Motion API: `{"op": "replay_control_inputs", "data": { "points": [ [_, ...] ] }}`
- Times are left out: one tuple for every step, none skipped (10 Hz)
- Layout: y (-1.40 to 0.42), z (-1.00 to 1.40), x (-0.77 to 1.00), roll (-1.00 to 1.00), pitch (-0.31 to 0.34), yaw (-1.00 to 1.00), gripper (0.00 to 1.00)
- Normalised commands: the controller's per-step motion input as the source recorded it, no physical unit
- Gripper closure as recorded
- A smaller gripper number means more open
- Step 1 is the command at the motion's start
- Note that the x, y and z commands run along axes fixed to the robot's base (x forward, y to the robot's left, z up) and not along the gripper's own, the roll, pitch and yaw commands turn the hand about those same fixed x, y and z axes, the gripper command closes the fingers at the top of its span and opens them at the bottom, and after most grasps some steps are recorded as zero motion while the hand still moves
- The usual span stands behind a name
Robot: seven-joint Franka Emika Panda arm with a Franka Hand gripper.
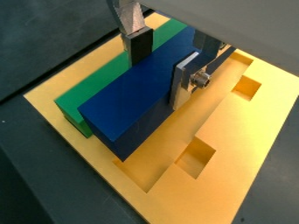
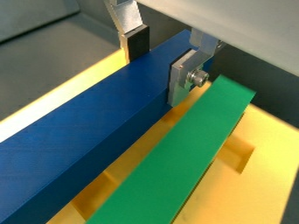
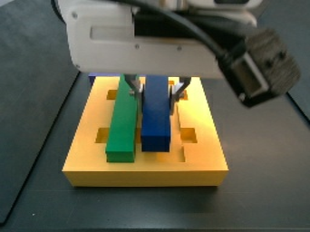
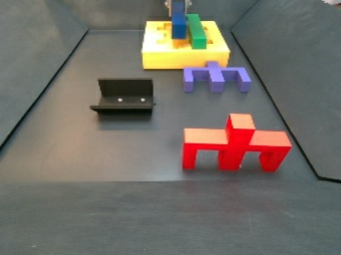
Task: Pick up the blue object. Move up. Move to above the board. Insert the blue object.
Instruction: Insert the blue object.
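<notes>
Board (image 3: 85, 163), blue object (image 1: 135, 101) seemingly between hand (image 1: 162, 66) fingers.

White boxy wrist housing, black cables, gripper (image 1: 162, 54) (flat silver fingers (image 2: 184, 77), dark pads, one screw)

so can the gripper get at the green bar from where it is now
Probably not straight away. The gripper holds the blue object above the board, and the green bar lies close beside it, with a finger in the small gap between.
</notes>
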Motion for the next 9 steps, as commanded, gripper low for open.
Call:
{"op": "replay_control_inputs", "data": {
  "points": [
    [0.0, -0.53, 0.02, 0.0, 0.0, 0.09, 1.0],
    [0.0, -0.45, 0.23, -0.13, -0.001, 0.06, 1.0],
    [0.0, -0.44, 0.22, -0.03, 0.0, 0.03, 1.0],
    [0.0, -0.45, 0.22, -0.01, 0.0, 0.0, 1.0],
    [0.0, -0.3, 0.33, -0.03, 0.0, 0.0, 1.0],
    [0.0, -0.32, 0.36, 0.0, 0.0, 0.0, 1.0],
    [-0.01, -0.27, 0.46, 0.0, 0.0, 0.0, 1.0],
    [-0.03, -0.24, 0.51, 0.0, 0.0, -0.06, 1.0],
    [0.0, -0.29, 0.34, 0.0, 0.0, 0.0, 1.0]
  ]
}}
